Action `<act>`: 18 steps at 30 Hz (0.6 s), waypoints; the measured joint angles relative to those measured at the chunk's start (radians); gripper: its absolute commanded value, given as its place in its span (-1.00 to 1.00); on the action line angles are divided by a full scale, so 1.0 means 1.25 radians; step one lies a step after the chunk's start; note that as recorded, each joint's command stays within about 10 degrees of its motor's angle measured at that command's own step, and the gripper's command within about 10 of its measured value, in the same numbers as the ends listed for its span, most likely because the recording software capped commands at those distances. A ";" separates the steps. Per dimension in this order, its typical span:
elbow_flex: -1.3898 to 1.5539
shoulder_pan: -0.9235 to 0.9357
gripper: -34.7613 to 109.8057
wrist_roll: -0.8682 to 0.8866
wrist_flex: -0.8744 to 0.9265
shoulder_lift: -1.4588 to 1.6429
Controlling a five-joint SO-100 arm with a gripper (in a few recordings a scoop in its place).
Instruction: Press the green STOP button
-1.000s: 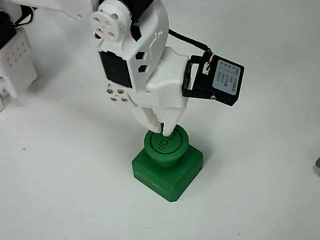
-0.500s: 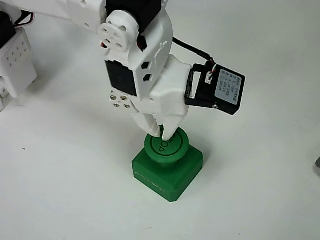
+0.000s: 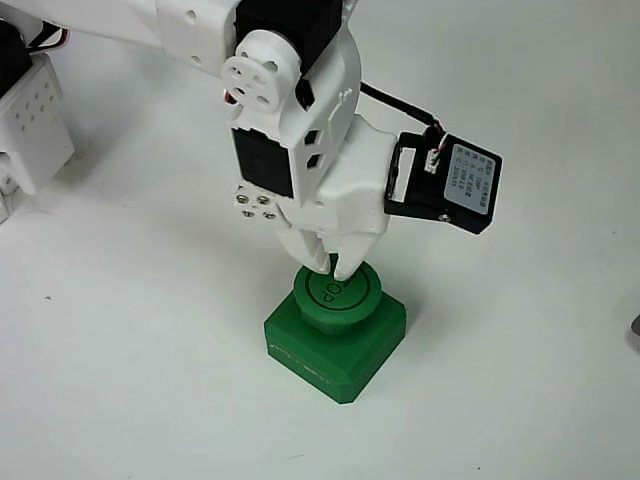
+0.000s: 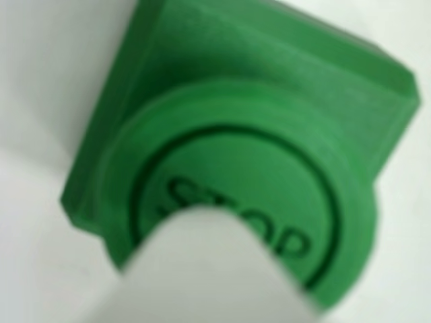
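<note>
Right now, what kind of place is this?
Probably a robotics test bench: a plain white table, a white arm whose fingers meet a green STOP button, and a wired camera module.

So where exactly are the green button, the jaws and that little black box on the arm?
green STOP button (image 3: 340,293): fixed view, on its round cap.
gripper (image 3: 333,267): fixed view, between the fingertips, jaws closed together.
black box (image 3: 455,185): fixed view, on its labelled face.

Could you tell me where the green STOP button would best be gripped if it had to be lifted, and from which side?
Probably by the square base of the green STOP button, coming from above with fingers closing on two opposite flat walls. The round cap is flat-topped and would likely sink when squeezed. The pincer now sits closed on the cap's top.
</note>
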 measured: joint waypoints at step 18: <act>0.061 0.004 -0.52 0.036 -0.006 -0.026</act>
